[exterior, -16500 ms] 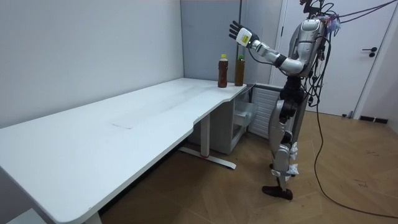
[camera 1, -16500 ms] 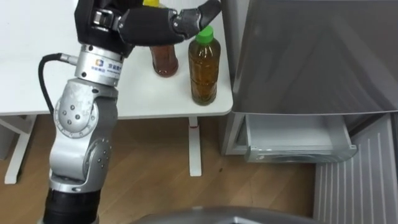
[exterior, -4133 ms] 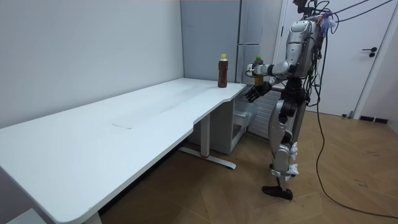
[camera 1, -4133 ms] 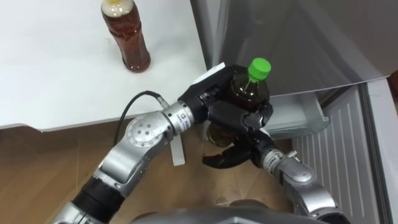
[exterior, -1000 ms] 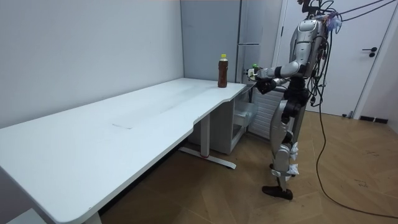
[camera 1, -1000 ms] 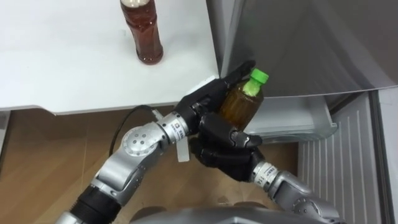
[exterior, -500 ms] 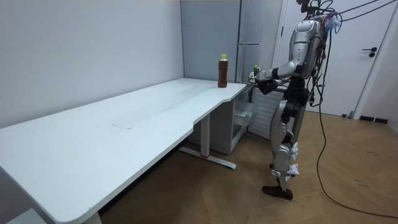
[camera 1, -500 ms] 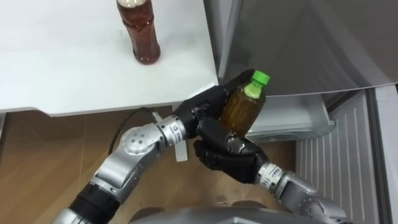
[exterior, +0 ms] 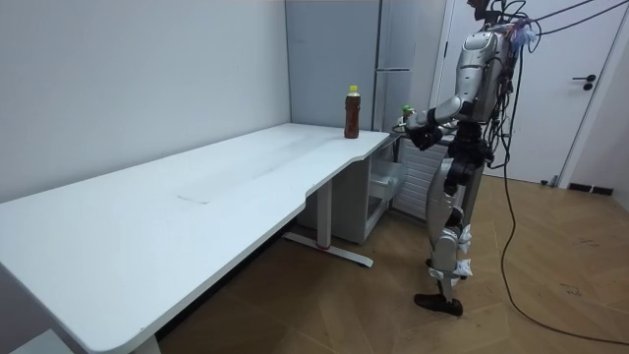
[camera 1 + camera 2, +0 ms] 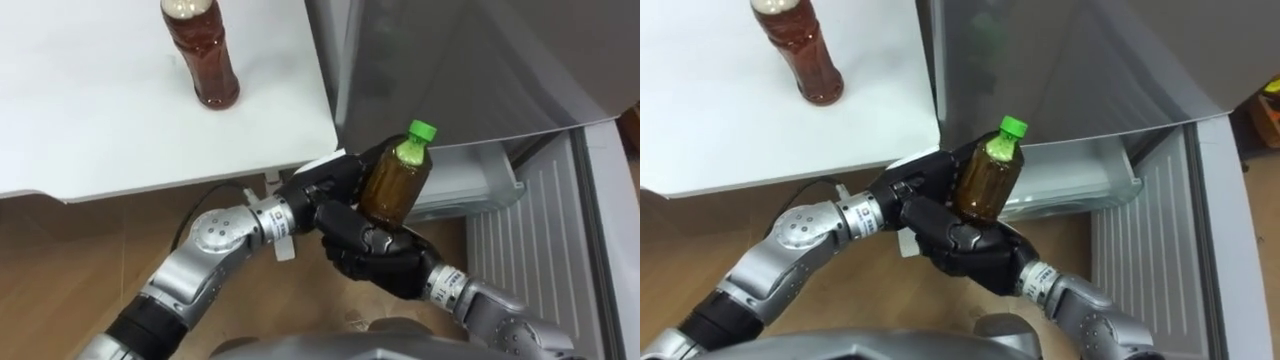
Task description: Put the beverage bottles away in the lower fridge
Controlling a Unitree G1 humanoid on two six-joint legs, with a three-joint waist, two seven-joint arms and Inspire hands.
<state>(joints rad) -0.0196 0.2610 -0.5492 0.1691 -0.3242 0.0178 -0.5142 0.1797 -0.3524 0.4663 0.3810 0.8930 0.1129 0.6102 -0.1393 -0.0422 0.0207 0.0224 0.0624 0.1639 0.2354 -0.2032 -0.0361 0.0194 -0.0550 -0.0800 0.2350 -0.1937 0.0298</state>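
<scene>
Right hand (image 10: 375, 258) clasps and hides the base of the tilted, green-capped amber bottle (image 10: 390, 185); my left hand (image 10: 322, 192) sits behind it, grip unreadable.

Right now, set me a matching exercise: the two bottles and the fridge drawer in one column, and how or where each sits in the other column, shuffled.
Things:
1. green-capped bottle
2. red-brown bottle
3. fridge drawer

States:
A. pulled out, low on the fridge
B. tilted, between the left hand and the right hand
C. upright on the white table

Pairs: 1-B, 2-C, 3-A
</scene>
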